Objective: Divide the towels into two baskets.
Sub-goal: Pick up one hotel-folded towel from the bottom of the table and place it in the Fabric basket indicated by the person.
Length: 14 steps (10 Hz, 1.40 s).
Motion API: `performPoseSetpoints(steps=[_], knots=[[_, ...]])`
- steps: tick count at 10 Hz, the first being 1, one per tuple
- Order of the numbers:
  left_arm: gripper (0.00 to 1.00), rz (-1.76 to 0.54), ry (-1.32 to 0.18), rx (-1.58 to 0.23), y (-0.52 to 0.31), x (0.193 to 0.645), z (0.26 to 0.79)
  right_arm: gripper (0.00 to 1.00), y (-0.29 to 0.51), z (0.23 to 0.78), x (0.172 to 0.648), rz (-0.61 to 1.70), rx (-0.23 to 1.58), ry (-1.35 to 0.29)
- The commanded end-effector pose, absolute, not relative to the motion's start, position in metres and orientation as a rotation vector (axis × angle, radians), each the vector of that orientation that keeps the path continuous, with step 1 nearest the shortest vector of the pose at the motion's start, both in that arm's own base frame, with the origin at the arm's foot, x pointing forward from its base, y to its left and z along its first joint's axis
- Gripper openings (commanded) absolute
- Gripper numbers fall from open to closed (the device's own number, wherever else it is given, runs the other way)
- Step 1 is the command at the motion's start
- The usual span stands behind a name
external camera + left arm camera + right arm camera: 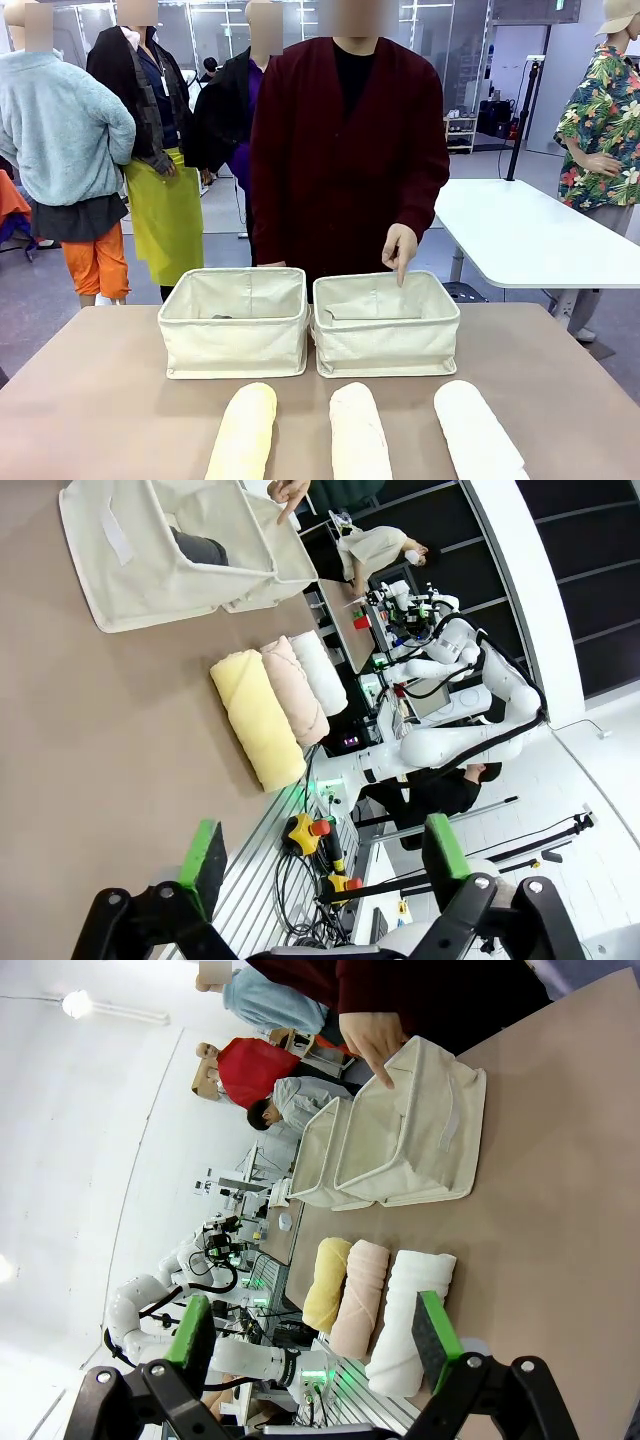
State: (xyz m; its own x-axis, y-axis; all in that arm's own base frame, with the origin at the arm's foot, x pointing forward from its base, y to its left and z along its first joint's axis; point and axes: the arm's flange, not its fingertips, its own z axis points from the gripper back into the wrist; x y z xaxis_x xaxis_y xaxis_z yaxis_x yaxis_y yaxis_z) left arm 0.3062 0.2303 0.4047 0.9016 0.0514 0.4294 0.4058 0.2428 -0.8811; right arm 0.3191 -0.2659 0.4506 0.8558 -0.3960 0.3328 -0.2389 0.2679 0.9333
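Observation:
Two cream canvas baskets stand side by side mid-table, the left basket (233, 345) and the right basket (385, 345). A dark grey towel (200, 548) lies in the left basket (150, 580). Three rolled towels lie in a row at the table's near edge: pale yellow (243, 432), pinkish cream (360, 432) and white (477, 430). The left gripper (325, 865) hangs open and empty, well short of the yellow towel (258, 718). The right gripper (315, 1335) is open too, well short of the white towel (410, 1320), touching nothing.
A person in a dark red top stands at the far side, with one hand (400, 250) pointing a finger down into the right basket. Bare brown tabletop (90, 400) lies on both sides of the baskets and towels. A white table (530, 235) stands behind on the right.

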Motion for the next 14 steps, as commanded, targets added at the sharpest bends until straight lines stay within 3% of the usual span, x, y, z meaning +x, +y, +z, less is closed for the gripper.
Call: performPoseSetpoints(steps=[1,5,9,14], knots=[[1.0,-0.239,-0.391,-1.305,0.231,0.302,0.407,1.0,-0.253,0.458,0.316,-0.093,1.249,-0.49],[1.0,-0.239,-0.391,-1.305,0.231,0.302,0.407,1.0,-0.124,0.452,0.339,-0.085,0.912,-0.244],[1.0,-0.239,-0.391,-1.305,0.231,0.302,0.407,1.0,-0.008,0.412,0.336,-0.079,0.695,-0.197],[1.0,-0.239,-0.391,-1.305,0.231,0.302,0.407,1.0,0.058,0.364,0.344,-0.084,0.493,-0.162]])
